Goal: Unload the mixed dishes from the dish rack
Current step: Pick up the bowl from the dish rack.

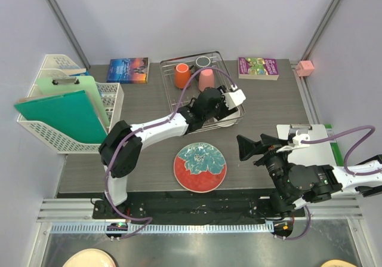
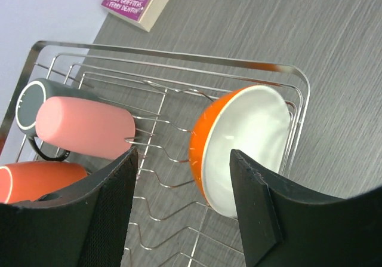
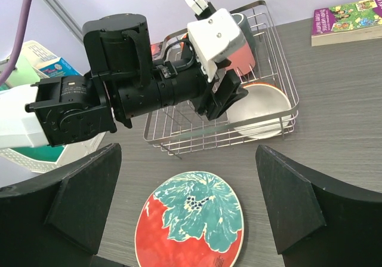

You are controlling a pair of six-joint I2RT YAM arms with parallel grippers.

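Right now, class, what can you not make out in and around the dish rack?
Orange mug: left wrist view, cut by the frame edge and a black finger.
Dark grey mug: same view, mostly behind the pink cup.
Purple book: top view, title too small.

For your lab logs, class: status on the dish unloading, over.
Left hand open, over bowl in dish rack. Right hand open, empty. Plate on table. Nothing in the way.

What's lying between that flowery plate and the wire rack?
Nothing: only bare grey table separates the plate from the dish rack, clearest in the right wrist view.
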